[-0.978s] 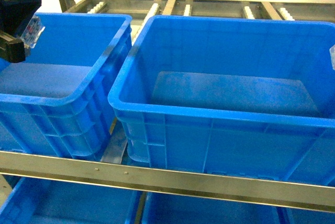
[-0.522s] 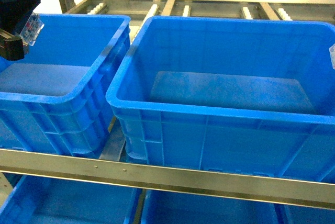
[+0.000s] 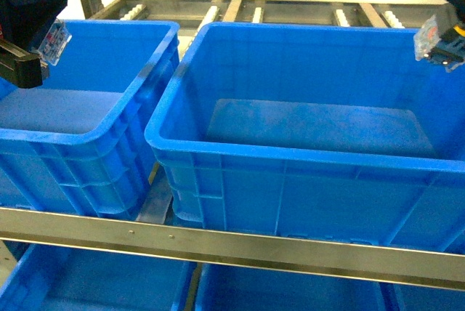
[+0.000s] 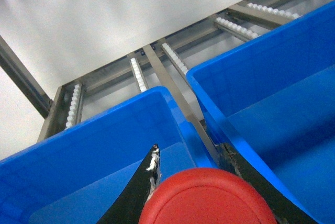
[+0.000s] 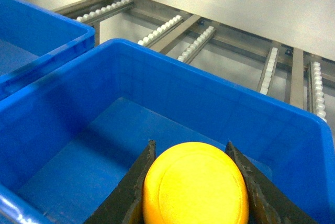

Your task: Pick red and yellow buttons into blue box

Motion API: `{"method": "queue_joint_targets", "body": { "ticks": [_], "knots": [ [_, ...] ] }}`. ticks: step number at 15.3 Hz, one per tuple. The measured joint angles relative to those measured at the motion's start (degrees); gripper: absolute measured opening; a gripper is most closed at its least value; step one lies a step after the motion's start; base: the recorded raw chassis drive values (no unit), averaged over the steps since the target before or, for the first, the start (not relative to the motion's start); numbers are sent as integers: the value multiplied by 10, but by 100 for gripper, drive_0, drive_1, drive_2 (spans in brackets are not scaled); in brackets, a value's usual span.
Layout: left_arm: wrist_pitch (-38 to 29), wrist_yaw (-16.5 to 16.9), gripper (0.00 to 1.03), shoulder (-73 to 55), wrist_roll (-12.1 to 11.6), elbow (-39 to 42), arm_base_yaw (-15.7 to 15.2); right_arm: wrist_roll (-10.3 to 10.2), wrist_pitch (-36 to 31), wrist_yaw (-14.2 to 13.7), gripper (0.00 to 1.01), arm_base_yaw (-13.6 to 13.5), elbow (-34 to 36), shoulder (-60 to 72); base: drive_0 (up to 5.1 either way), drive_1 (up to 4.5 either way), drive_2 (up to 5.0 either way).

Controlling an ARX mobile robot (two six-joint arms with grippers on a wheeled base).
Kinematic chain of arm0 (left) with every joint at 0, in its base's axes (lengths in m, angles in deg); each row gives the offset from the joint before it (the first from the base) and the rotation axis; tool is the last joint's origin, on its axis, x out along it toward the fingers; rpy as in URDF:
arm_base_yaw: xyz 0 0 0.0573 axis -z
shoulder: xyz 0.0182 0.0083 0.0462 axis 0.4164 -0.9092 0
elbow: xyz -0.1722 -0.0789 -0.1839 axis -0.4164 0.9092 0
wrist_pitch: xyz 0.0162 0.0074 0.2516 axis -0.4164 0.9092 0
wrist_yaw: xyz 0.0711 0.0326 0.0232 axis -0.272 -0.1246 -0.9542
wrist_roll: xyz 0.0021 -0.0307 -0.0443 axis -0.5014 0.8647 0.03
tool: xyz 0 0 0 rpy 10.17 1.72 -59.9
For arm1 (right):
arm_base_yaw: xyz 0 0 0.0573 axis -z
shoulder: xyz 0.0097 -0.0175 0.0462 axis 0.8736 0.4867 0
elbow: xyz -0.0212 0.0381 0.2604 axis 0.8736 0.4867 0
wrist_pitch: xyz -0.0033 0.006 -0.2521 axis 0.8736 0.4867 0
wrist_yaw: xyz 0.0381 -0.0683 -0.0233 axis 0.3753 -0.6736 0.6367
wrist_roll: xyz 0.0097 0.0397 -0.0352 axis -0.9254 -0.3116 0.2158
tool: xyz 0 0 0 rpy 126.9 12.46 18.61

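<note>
The red button (image 4: 207, 198) fills the bottom of the left wrist view, and my left gripper (image 4: 189, 157) is shut on it. In the head view that gripper (image 3: 35, 48) hangs at the top left, over the left blue box (image 3: 109, 131), with the button's clear base (image 3: 53, 39) sticking out. My right gripper (image 5: 190, 148) is shut on the yellow button (image 5: 196, 187). It hovers at the top right (image 3: 442, 41) above the far right corner of the large right blue box (image 3: 290, 155), and that button's clear base (image 3: 427, 35) shows too.
Both blue boxes stand side by side on a metal roller rack (image 3: 290, 11) with a steel front rail (image 3: 240, 247). More blue bins (image 3: 109, 282) sit on the shelf below. A pale wall is behind the rack.
My right gripper with the yellow button has come into the head view at the top right. The left gripper has barely moved. The boxes have drifted a little left in view.
</note>
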State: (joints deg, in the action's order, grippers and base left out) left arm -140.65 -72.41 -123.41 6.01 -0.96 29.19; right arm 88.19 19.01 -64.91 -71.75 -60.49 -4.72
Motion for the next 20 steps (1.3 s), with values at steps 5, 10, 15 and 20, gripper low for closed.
{"method": "queue_joint_targets", "body": {
  "ticks": [5, 10, 15, 20],
  "knots": [
    [0, 0, 29, 0, 0, 0, -1, 74, -13, 19, 33, 9, -124, 163, 0, 0, 0],
    [0, 0, 29, 0, 0, 0, -1, 131, -21, -1, 33, 39, -158, 282, 0, 0, 0],
    [0, 0, 29, 0, 0, 0, 0, 136, -23, -1, 33, 41, -159, 282, 0, 0, 0],
    [0, 0, 29, 0, 0, 0, 0, 139, -25, -1, 71, 41, -159, 282, 0, 0, 0]
  ]
}}
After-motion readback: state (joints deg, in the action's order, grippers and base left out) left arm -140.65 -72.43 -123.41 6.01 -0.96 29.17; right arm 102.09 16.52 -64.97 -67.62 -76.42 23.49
